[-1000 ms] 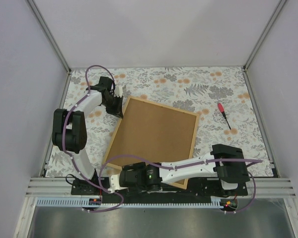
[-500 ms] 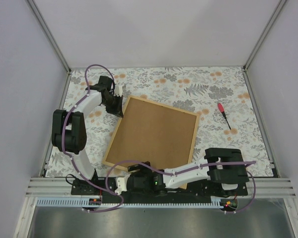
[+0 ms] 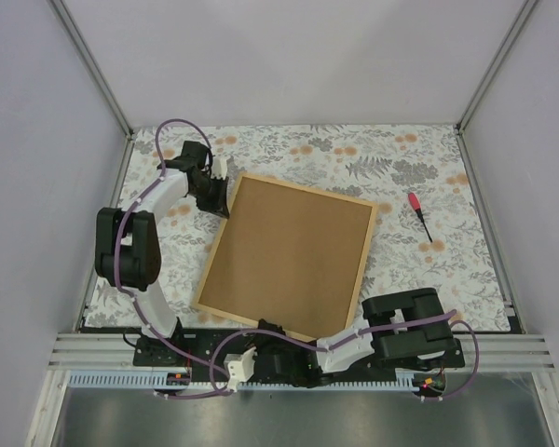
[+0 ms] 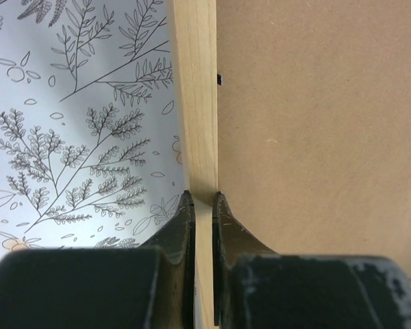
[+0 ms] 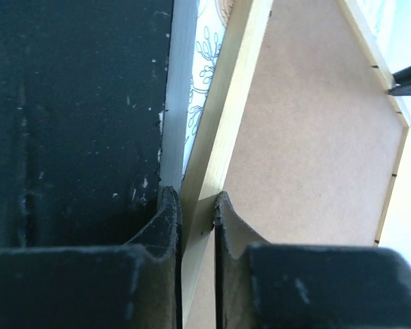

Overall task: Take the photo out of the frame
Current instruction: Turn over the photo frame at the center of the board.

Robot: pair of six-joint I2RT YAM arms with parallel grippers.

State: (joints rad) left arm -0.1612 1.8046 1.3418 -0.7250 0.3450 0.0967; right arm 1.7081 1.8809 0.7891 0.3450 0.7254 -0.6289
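Observation:
The frame (image 3: 293,251) lies back side up on the floral table, showing its brown board inside thin tan strips. My left gripper (image 3: 219,196) is at the frame's far left corner. In the left wrist view its fingers (image 4: 183,212) pinch the tan strip (image 4: 197,103) from both sides. My right gripper (image 3: 266,329) is at the frame's near edge. In the right wrist view it (image 5: 197,199) is shut across the near strip (image 5: 236,82), beside the board (image 5: 308,137). The photo is hidden under the board.
A red-handled screwdriver (image 3: 420,216) lies on the cloth to the right of the frame. The metal rail (image 3: 112,349) runs along the near table edge just under the right gripper. White walls close in the table on three sides.
The right arm has pulled back low to the near edge and its jaws have shut on the frame's near strip. The frame has shifted slightly away. The left gripper holds as before.

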